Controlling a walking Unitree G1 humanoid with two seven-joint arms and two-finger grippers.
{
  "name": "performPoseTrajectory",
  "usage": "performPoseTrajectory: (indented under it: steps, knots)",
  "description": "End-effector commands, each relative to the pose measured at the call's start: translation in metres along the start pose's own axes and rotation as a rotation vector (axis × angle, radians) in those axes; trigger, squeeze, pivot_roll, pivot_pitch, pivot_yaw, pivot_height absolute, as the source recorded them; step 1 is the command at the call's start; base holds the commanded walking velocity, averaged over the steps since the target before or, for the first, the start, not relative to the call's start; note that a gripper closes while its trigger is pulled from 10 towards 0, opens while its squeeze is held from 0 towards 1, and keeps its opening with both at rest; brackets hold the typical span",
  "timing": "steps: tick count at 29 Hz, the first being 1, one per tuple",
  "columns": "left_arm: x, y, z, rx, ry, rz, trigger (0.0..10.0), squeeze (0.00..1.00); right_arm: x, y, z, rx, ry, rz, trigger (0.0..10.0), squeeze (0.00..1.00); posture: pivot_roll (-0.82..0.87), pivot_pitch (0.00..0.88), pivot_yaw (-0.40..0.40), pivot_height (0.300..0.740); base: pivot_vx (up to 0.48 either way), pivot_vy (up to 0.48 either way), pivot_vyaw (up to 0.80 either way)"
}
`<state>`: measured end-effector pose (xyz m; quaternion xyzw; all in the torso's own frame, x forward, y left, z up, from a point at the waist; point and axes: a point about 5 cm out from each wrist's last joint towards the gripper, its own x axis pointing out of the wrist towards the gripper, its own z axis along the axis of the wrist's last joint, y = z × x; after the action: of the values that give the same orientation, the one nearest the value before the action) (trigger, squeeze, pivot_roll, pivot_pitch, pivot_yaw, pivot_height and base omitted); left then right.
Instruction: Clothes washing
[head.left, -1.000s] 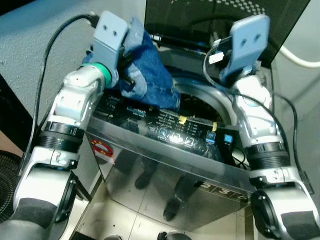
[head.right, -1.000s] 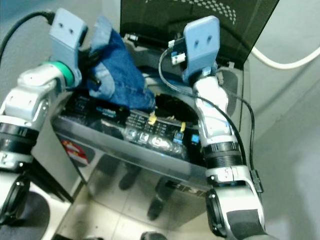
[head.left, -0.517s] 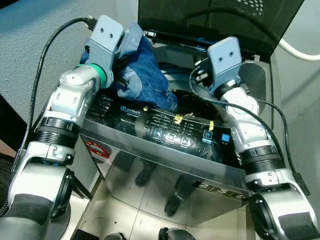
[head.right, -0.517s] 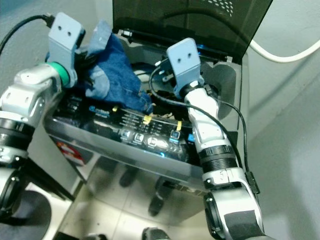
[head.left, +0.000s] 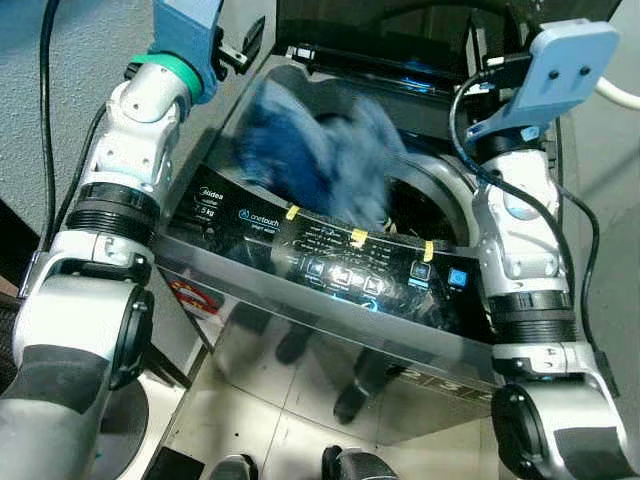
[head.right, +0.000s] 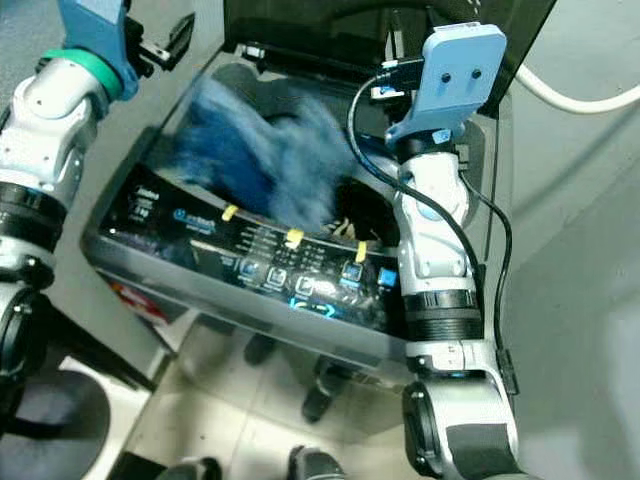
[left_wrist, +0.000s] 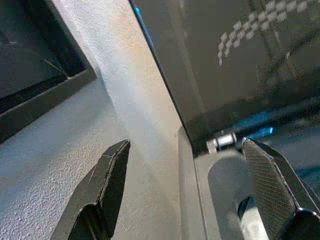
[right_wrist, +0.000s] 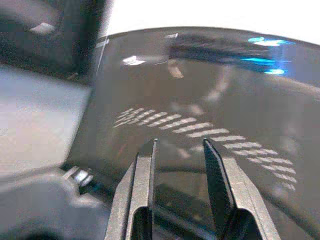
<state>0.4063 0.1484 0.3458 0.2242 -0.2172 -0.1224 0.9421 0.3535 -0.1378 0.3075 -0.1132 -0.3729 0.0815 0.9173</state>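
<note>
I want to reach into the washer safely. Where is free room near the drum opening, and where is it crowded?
Free: the opening's right part, between the blurred jeans and the right arm. The left gripper is open and empty, up by the lid. Crowded: the opening's left and middle, where the jeans are; the control panel borders the front.

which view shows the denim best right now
The left eye view: the denim shows as a blurred blue mass over the washer's open tub, apart from the open left claw. The right eye view shows the same blur from another angle. The wrist views face the raised lid and wall.
</note>
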Motion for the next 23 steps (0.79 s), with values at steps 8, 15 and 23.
performPoseTrajectory:
  steps: [8,15,23]
  knots:
    - [-0.01,-0.002,0.0,-0.027,-0.028,-0.037,10.0,0.0,-0.006,0.023,-0.012,0.167,0.082,0.099,10.0,0.0,0.07,0.11,0.032,0.74,0.0,0.0,0.0]
    - [-0.033,-0.008,0.007,-0.252,-0.135,0.048,10.0,0.0,-0.009,0.027,-0.015,0.392,0.113,-0.057,10.0,0.0,0.07,0.092,0.024,0.74,0.0,0.0,0.0]
    - [-0.044,-0.014,0.007,-0.27,-0.155,0.112,10.0,0.0,-0.01,0.045,-0.012,0.425,0.106,-0.021,10.0,0.0,0.08,0.031,0.012,0.74,0.0,0.0,0.0]
